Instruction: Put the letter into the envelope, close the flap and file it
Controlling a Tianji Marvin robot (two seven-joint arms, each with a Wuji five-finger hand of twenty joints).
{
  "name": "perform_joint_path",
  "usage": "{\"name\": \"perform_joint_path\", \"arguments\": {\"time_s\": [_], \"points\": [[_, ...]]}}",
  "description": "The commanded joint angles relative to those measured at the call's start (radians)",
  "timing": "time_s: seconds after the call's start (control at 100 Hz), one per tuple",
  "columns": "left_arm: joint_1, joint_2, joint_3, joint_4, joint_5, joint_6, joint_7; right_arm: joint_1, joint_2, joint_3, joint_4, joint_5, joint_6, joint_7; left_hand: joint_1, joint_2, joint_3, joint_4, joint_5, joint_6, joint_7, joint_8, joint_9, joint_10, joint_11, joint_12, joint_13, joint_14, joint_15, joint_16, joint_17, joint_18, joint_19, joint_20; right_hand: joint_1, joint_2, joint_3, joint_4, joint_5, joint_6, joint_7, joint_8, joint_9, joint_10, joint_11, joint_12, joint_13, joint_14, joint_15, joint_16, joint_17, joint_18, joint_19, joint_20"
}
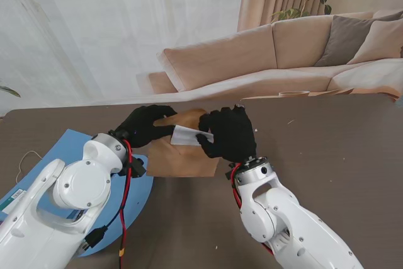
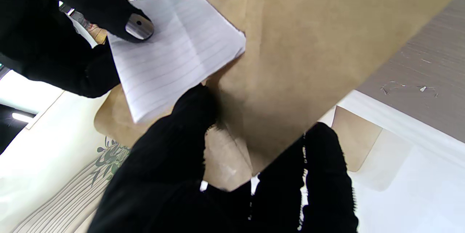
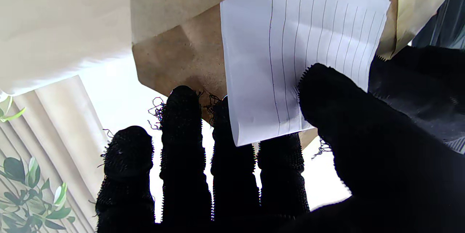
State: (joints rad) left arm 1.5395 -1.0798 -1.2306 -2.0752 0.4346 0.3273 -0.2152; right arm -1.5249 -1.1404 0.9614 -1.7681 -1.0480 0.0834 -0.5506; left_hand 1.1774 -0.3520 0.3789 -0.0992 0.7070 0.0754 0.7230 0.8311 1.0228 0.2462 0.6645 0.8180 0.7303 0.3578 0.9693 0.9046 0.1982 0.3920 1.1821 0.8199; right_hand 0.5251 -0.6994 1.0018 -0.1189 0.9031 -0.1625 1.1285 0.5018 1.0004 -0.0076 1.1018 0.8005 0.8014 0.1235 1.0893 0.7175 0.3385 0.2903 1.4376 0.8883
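We are on the first step: feeding the letter (image 1: 187, 134) into the envelope (image 1: 182, 155), which sits at the centre of the stand view, held up off the table (image 1: 327, 149). Our left hand (image 1: 146, 125) has its fingers clamped on the envelope near its mouth. Our right hand (image 1: 228, 134) pinches the folded letter between thumb and fingers. In the wrist views one end of the letter already lies inside the mouth, while most of it shows outside. We judge the next move calls for sliding the sheet deeper with the mouth kept open, without buckling the paper. We count one letter, one envelope, one blue mat (image 1: 69, 140) at lower left, and one sofa (image 1: 283, 55) behind.
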Motion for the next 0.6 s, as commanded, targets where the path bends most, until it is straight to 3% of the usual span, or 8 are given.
{"name": "perform_joint_path", "arguments": {"time_s": [0.0, 0.11, 0.27, 0.44, 0.59], "points": [[0.008, -0.009, 0.003, -0.015, -0.004, 0.000, -0.010, -0.004, 0.002, -0.002, -0.009, -0.008, -0.007, 0.022, 0.089, 0.086, 0.002, 0.030, 0.010, -0.036, 0.099, 0.072, -0.013, -0.002, 0.008, 0.016, -0.005, 0.004, 0.002, 0.018, -0.011, 0.017, 0.013, 0.018, 0.017, -0.011, -0.015, -0.017, 0.001, -0.026, -0.003, -0.017, -0.031, 0.001, -0.015, -0.004, -0.033, -0.017, -0.007, 0.013, -0.018, -0.016, 0.001, 0.019], [0.011, -0.010, 0.002, -0.016, -0.005, 0.001, -0.004, -0.013, 0.007, 0.003, -0.022, -0.023, -0.005, 0.036, 0.090, 0.085, 0.002, 0.030, 0.010, -0.035, 0.099, 0.072, -0.013, -0.001, 0.008, 0.016, -0.006, 0.005, 0.001, 0.017, -0.011, 0.017, 0.013, 0.018, 0.024, 0.001, -0.045, -0.033, -0.002, -0.054, -0.057, -0.043, -0.029, -0.003, -0.060, -0.025, -0.032, -0.015, -0.025, 0.006, -0.018, -0.015, -0.002, 0.019], [0.011, -0.011, 0.005, -0.018, -0.006, 0.007, 0.000, -0.023, 0.009, 0.012, -0.035, -0.020, -0.014, 0.049, 0.090, 0.086, 0.002, 0.030, 0.010, -0.034, 0.100, 0.073, -0.014, -0.001, 0.009, 0.016, -0.005, 0.004, 0.001, 0.017, -0.011, 0.017, 0.013, 0.018, 0.070, -0.016, 0.028, -0.007, -0.007, -0.079, -0.128, -0.127, 0.000, -0.010, -0.150, -0.076, -0.025, -0.007, -0.062, -0.014, -0.019, -0.013, -0.013, 0.016], [0.011, -0.012, 0.008, -0.021, -0.006, 0.014, 0.004, -0.029, 0.018, 0.021, -0.051, -0.037, -0.032, 0.084, 0.092, 0.089, 0.000, 0.029, 0.007, -0.033, 0.099, 0.074, -0.016, -0.001, 0.009, 0.016, -0.007, 0.004, 0.000, 0.016, -0.012, 0.017, 0.013, 0.018, 0.071, -0.017, 0.042, 0.005, 0.000, -0.117, -0.108, -0.104, 0.000, -0.018, -0.159, -0.069, -0.034, -0.011, -0.081, -0.022, -0.026, -0.012, -0.030, 0.010], [0.012, -0.014, 0.008, -0.022, -0.009, 0.016, 0.009, -0.025, 0.019, 0.016, -0.046, -0.044, -0.026, 0.084, 0.093, 0.089, -0.002, 0.029, 0.005, -0.032, 0.099, 0.074, -0.017, -0.002, 0.009, 0.016, -0.008, 0.004, 0.000, 0.016, -0.012, 0.016, 0.012, 0.018, 0.046, -0.011, 0.023, -0.005, 0.008, -0.068, -0.112, -0.099, -0.001, -0.016, -0.151, -0.051, -0.036, -0.009, -0.078, -0.019, -0.030, -0.013, -0.035, 0.009]]}}
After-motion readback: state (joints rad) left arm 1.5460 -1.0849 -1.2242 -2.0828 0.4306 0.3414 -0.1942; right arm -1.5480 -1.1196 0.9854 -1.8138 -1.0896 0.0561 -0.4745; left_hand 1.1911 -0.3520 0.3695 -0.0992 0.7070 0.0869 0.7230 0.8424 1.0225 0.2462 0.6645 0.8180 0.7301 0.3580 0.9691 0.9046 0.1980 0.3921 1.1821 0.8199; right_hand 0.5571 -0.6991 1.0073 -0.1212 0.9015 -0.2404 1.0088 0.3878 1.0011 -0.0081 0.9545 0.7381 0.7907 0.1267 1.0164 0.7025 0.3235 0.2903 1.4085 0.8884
